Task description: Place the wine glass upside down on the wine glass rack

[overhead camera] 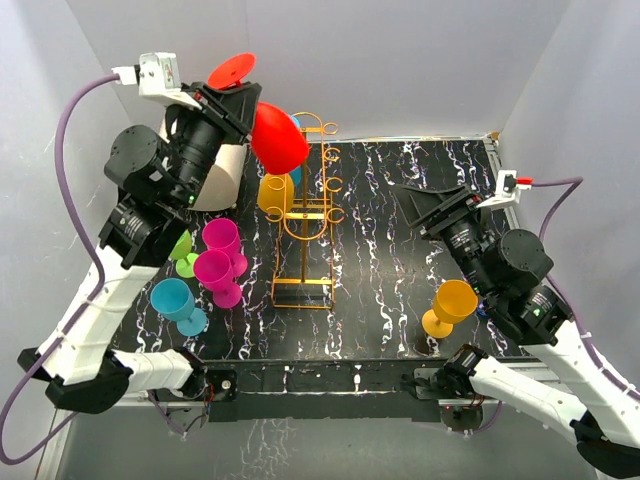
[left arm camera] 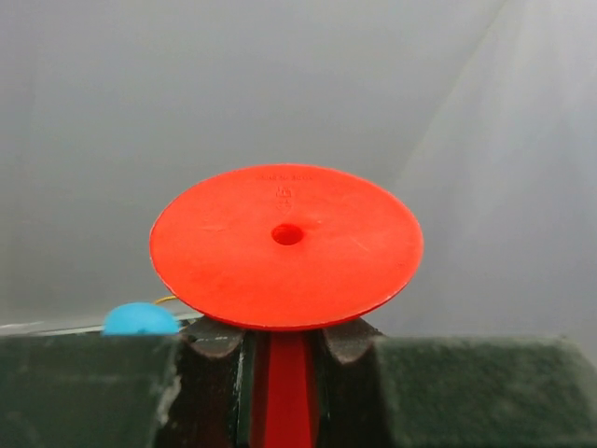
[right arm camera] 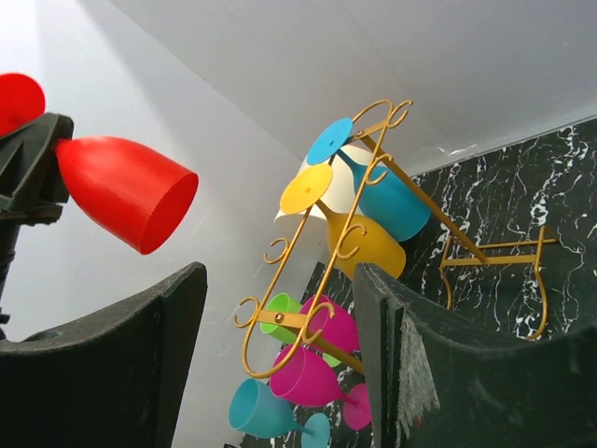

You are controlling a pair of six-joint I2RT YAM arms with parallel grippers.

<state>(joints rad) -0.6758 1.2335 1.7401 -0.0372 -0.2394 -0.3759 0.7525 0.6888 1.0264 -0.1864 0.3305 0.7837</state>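
Left gripper pinches the wine glass by its stem (bowl tilted down) beside the rack top.

The red wine glass is up in the air, its stem pinched between the jaws of the left gripper. Its flat round foot sits just above the jaws and its bowl hangs out below them, tipped so the open mouth points down and away. The wine glass rack, a tall thin golden wire stand with curled side hooks and a looped top, stands upright on the table on its rectangular wire base. It is below and just beyond those jaws, near the bowl's mouth but clear of it.
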